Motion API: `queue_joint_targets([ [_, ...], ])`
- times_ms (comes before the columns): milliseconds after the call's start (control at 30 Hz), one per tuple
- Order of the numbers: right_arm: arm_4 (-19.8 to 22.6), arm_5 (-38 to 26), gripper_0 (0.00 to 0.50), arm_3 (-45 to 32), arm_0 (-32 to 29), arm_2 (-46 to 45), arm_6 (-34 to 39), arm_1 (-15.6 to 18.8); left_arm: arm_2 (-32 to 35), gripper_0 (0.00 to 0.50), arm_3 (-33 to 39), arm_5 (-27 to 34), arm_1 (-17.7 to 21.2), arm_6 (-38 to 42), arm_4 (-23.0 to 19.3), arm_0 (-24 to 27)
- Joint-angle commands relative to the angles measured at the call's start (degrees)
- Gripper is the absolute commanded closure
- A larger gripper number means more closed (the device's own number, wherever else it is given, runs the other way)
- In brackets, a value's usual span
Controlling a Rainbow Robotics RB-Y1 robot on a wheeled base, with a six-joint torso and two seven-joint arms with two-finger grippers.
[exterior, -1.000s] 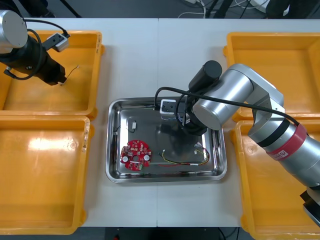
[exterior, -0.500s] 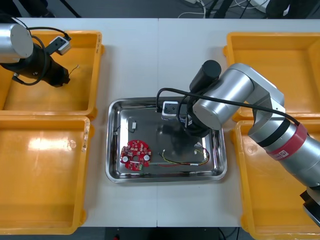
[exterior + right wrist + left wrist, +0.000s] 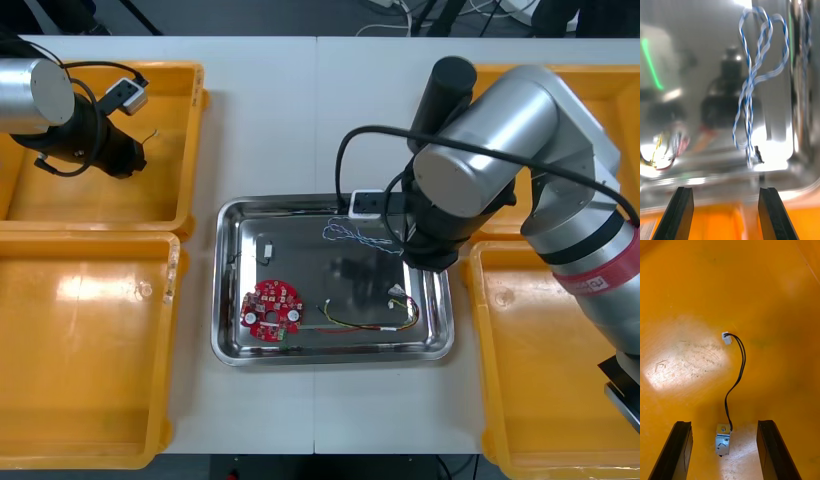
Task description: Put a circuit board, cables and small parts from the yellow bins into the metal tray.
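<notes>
Right gripper (image 3: 725, 191) open, empty, beside twisted blue-and-white cable (image 3: 748, 93) in shiny metal tray (image 3: 232, 300). Left gripper (image 3: 724, 423) open, empty, over thin black cable (image 3: 738, 371) in yellow plastic bin (image 3: 190, 150)

tray (image 3: 228, 350): mid-counter (image 3: 300, 120), between the left bins (image 3: 100, 350) and the right bins (image 3: 530, 380)
circuit board (image 3: 272, 309): in the tray, near-left
thin cable (image 3: 365, 320): in the tray, right of the circuit board
twisted cable (image 3: 355, 237): in the tray, far right, left of the right end effector (image 3: 725, 193)
small metal part (image 3: 266, 248): in the tray, behind the circuit board
left end effector (image 3: 724, 423): over the far left bin (image 3: 100, 200), above a loose cable (image 3: 743, 363) lying in it
</notes>
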State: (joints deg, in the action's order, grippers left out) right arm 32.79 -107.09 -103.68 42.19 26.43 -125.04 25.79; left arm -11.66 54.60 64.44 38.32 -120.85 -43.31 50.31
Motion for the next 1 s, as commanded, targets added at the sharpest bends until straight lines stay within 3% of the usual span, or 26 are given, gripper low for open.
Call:
queue_joint_targets([
  [33, 1.0, -2.9, 0.0, -2.7, 4.7, -5.7, 0.7, 0.9, -0.7, 0.0, 0.5, -0.8, 1.0, -8.0, -1.1, 1.6],
  [333, 3.3, -2.9, 0.0, -5.0, 5.2, -12.6, 3.3, 6.9, -0.7, 0.0, 0.5, -1.8, 1.0, -8.5, -1.2, 0.6],
  [500, 7.8, -2.9, 0.0, -5.0, 4.9, -16.3, 10.3, 12.0, -0.7, 0.0, 0.5, -2.5, 1.0, -8.6, -1.3, 0.0],
  [1000, 12.8, -2.9, 0.0, -4.2, 0.9, -25.6, 29.2, 24.4, -0.7, 0.0, 0.6, -4.1, 1.7, -9.8, -2.2, -2.8],
])
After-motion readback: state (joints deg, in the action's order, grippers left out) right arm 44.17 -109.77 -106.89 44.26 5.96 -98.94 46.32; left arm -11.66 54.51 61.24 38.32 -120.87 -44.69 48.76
